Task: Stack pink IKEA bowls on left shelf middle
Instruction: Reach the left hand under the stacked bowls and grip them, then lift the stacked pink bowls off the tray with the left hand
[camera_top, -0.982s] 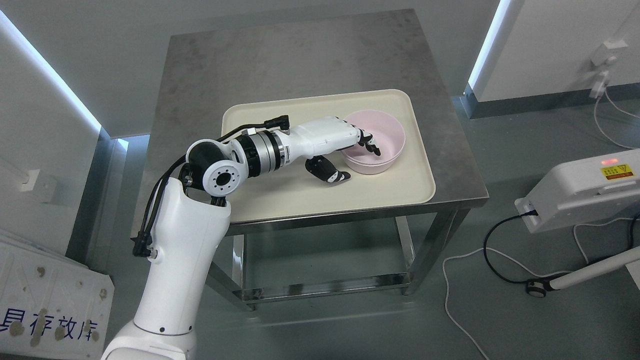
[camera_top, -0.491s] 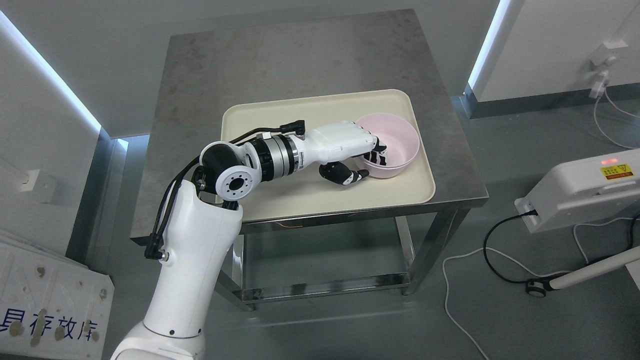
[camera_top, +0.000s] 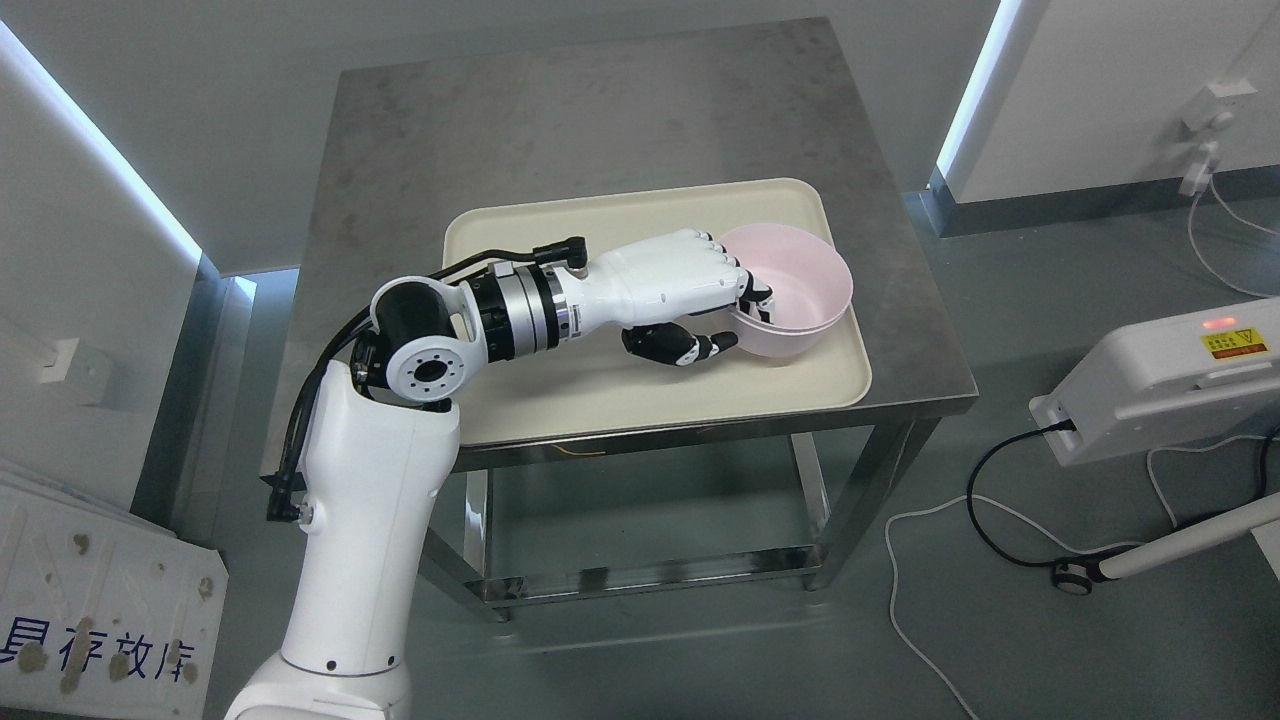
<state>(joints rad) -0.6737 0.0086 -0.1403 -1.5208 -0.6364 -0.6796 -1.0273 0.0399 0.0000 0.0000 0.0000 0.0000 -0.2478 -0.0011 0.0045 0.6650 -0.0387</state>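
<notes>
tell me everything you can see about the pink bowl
The bowl is pale pink, round and deep, with a thin rim and a smooth matte look like plastic. It is empty. It sits tilted, with its opening turned toward the upper right, over the right end of the cream tray on the steel table. The left hand grips its near-left rim, fingers inside the wall, thumb outside below. I cannot tell whether its base touches the tray.

pink bowl (camera_top: 800, 290), cream tray (camera_top: 640, 390), seemingly mottled grey table (camera_top: 560, 130)
</notes>
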